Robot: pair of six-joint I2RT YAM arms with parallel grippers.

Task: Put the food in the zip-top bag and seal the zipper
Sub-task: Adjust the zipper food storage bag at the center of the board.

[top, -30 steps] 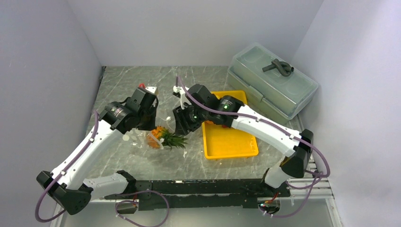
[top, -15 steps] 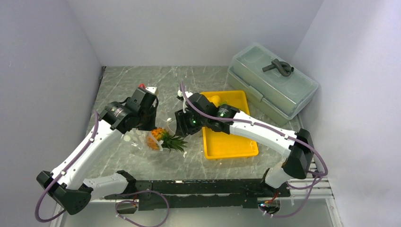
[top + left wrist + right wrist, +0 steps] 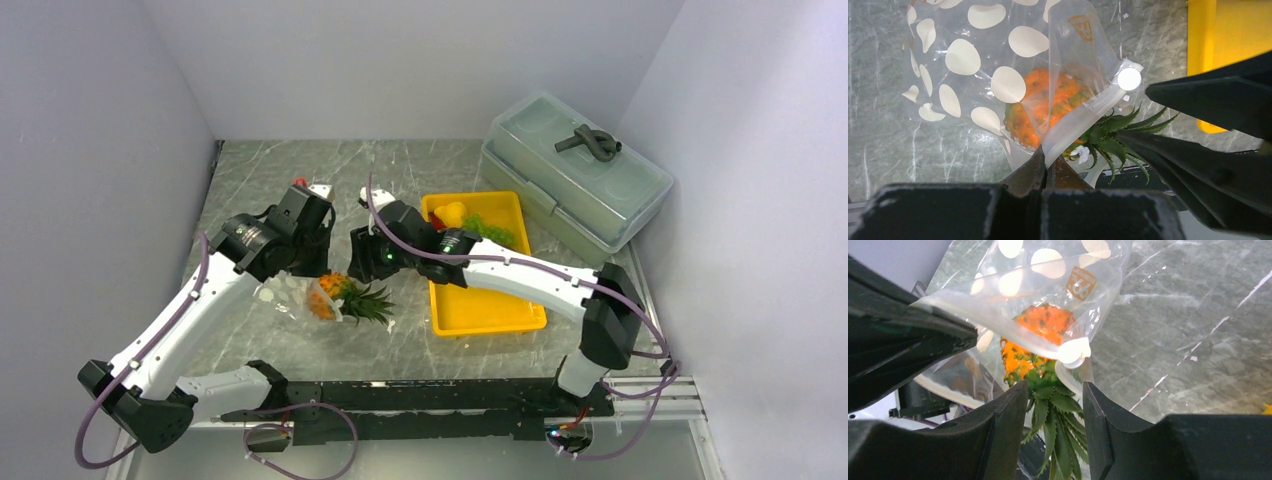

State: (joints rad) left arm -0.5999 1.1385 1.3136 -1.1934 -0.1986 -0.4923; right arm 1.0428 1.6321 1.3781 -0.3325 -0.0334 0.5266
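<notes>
While the left gripper (image 3: 1045,160) clamps the zipper (image 3: 1083,112) of the flimsy bag (image 3: 963,57), the pineapple (image 3: 1048,100) lies half in.
Right gripper (image 3: 1054,390), half-parted, is above the stiff crown (image 3: 1053,415) — no hold on it, likely the best handle.

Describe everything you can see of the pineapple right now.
The pineapple is a small toy, plastic-looking, with a bumpy orange body with dark specks and a spiky green crown. It lies on its side on the marble table, body inside the mouth of the dotted clear bag, crown sticking out. The left gripper pinches the bag's mouth edge beside it. The right gripper, open, is above the crown; contact unclear.
</notes>
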